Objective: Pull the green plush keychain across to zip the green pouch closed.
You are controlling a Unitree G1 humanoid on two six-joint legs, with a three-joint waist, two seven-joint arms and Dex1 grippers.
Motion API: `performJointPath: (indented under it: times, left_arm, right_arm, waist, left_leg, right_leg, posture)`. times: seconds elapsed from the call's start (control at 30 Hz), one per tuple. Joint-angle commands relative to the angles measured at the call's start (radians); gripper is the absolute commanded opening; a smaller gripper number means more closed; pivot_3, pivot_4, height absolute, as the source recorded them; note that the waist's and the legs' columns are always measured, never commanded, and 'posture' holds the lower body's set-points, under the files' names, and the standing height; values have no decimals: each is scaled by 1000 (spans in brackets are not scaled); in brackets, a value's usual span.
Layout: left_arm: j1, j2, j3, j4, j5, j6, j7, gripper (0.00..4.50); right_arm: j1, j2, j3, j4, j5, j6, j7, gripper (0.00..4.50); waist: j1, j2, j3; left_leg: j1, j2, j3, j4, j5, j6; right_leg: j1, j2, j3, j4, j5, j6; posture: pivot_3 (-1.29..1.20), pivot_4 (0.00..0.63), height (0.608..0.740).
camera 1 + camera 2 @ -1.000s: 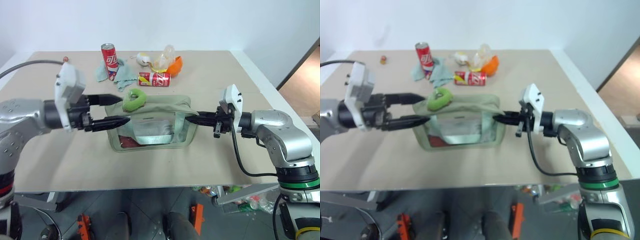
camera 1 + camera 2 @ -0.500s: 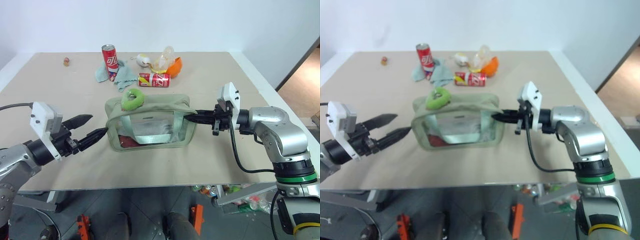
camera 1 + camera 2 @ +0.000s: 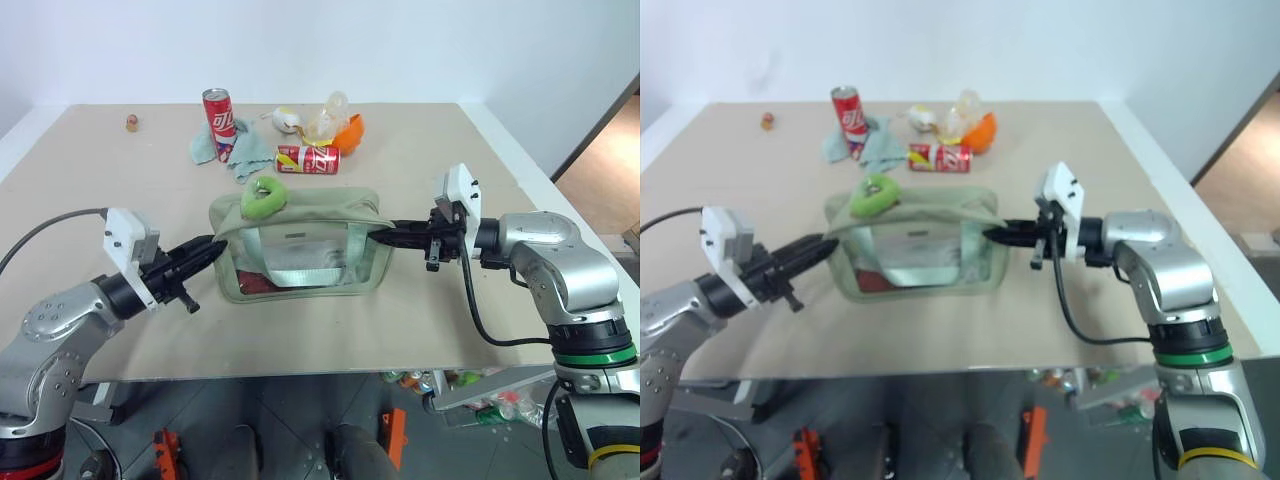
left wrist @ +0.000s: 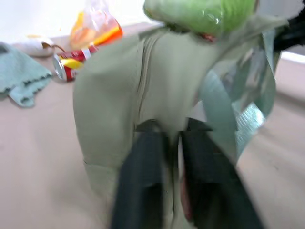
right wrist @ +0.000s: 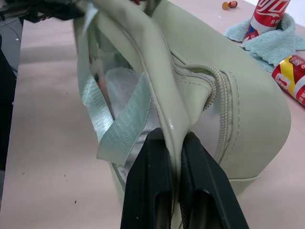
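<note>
The green pouch (image 3: 320, 212) stands mid-table, its clear window facing me. On top of its left end rests the green plush keychain (image 3: 263, 197), which looms lime green in the left wrist view (image 4: 200, 14). My left gripper (image 3: 208, 250) reaches level to the pouch's left end, below the plush. It is shut there, with pouch fabric (image 4: 114, 86) pinched between its black fingers (image 4: 143, 176). My right gripper (image 3: 385, 236) is shut on a fold of fabric at the pouch's right end (image 5: 248, 109), which runs between its fingers (image 5: 155, 162).
Behind the pouch lies a red can (image 3: 308, 158) on its side. Farther back are an upright red can (image 3: 219, 112) on a teal cloth (image 3: 243, 155), an orange thing beside a plastic bag (image 3: 347, 130), and a small object (image 3: 132, 123). The table's front edge is near.
My left gripper dropped from beside the plush, drew back to the left while open, then came in to the pouch's left end and shut. The right gripper kept its hold and place.
</note>
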Motion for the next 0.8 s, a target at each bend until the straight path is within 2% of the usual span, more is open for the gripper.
performJointPath:
  times: [0.03,0.13,0.23,0.37,0.47,0.6,0.8]
  left_arm:
    - [-41,9,-6,4,5,-29,-17,0]
    - [-42,16,-28,15,19,-32,-32,0]
    - [-40,14,-34,15,20,-30,-37,0]
    - [-19,11,-47,14,28,-28,-44,0]
    - [-10,3,-57,18,33,-33,-44,0]
    - [-8,-9,-75,8,34,-38,-29,0]
    - [-9,-22,-89,-19,29,-32,-3,0]
  right_arm:
    - [6,-36,-39,-68,39,22,20,871]
    - [0,-85,-26,-90,23,24,51,1925]
    - [-94,-115,-24,-113,64,116,59,2920]
    - [-308,-9,-3,-135,139,211,5,4401]
    - [-382,109,54,-117,132,189,-22,4483]
    - [-415,270,176,-13,6,46,-62,4483]
    - [-407,357,252,110,-97,-97,-46,4483]
  waist:
    - [0,0,0]
    - [1,0,0]
    - [1,0,0]
    - [-3,2,1]
    - [2,-1,-1]
    - [5,-1,-1]
    - [17,-1,-1]
  left_leg:
    - [0,0,0,0,0,0]
    - [-1,0,0,0,0,0]
    - [-1,-1,0,0,0,0]
    - [0,1,1,0,0,0]
    - [1,4,-1,0,0,0]
    - [0,4,-2,0,0,0]
    - [-3,2,-1,0,0,0]
  right_leg:
    - [0,0,0,0,0,0]
    - [-1,0,0,0,0,1]
    - [-1,-1,0,0,-1,1]
    - [-2,1,1,0,2,-1]
    - [-1,5,1,0,2,-3]
    - [0,4,-1,0,2,-3]
    - [-2,1,-1,-1,2,-3]
  posture:
    - [0,150,740]
    - [0,150,740]
    - [0,150,740]
    - [0,150,740]
    - [0,150,740]
    - [0,150,740]
    - [0,150,740]
